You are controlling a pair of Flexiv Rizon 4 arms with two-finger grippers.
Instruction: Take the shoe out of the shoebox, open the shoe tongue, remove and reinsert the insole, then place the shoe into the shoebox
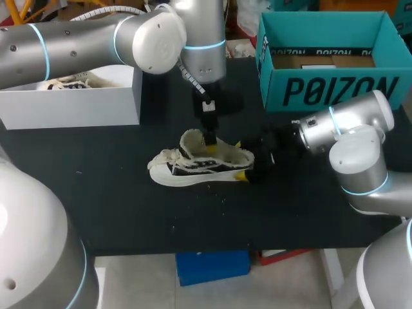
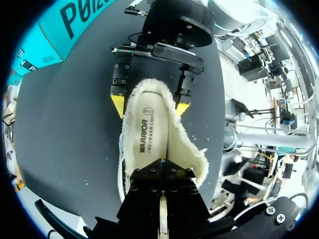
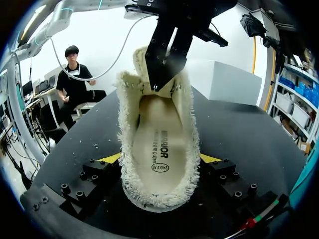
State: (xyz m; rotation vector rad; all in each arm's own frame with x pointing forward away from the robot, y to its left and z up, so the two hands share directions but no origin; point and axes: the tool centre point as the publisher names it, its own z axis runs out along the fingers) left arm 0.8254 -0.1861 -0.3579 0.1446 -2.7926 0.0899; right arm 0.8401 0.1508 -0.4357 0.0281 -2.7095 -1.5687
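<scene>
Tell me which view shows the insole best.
Right wrist view: the insole lies exposed from heel to forefoot inside the shoe. In the left wrist view the left pincer covers its front end. The head view shows the shoe side-on, the insole barely visible.

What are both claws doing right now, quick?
Left claw: closed, pinching the shoe tongue.
Right claw: closed on the heel of the shoe.

Fleecy cream shoe (image 1: 196,170) (smooth insole (image 3: 159,142)) on matt black table (image 1: 129,212)
</scene>
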